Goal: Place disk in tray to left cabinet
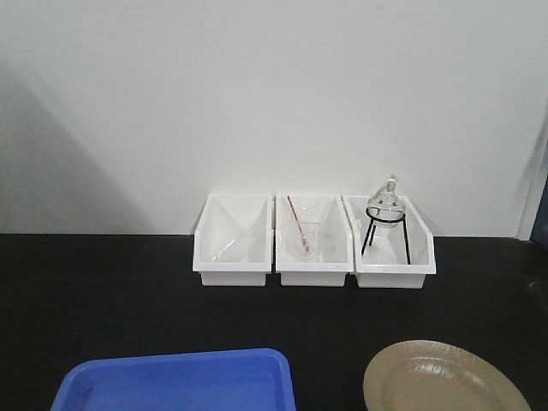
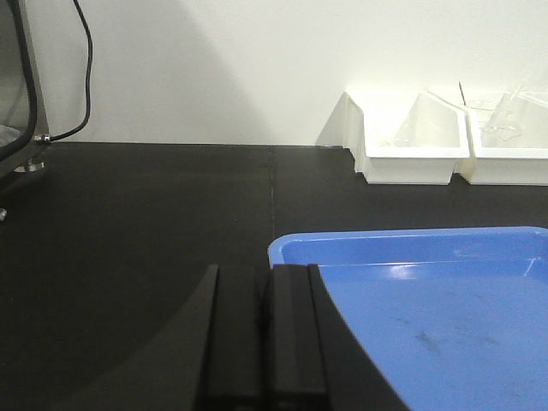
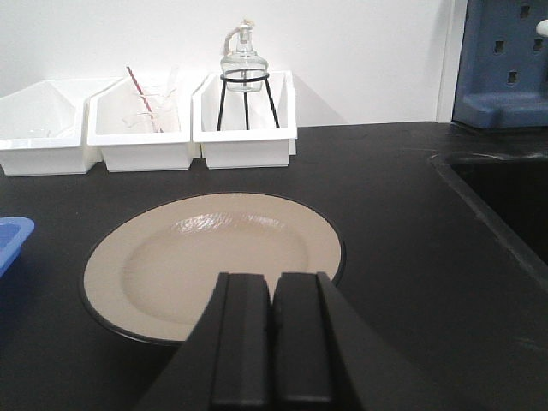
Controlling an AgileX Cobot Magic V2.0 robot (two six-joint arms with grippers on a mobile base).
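The tan disk [image 1: 445, 378] with a thin black rim lies flat on the black table at the front right. It also shows in the right wrist view [image 3: 214, 257]. The blue tray [image 1: 175, 383] lies empty at the front left, apart from the disk, and shows in the left wrist view [image 2: 428, 300]. My left gripper [image 2: 261, 282] is shut and empty over the tray's near left corner. My right gripper [image 3: 272, 287] is shut and empty over the disk's near edge. Neither gripper shows in the front view. The cabinet's edge shows at the far left of the left wrist view.
Three white open-front bins [image 1: 312, 240] stand at the back by the wall: one empty, one with glassware and a red-striped rod [image 1: 301, 227], one with a glass burner on a black tripod [image 1: 385, 214]. A sink edge [image 3: 497, 197] lies right of the disk. A cable [image 2: 81, 77] hangs at far left.
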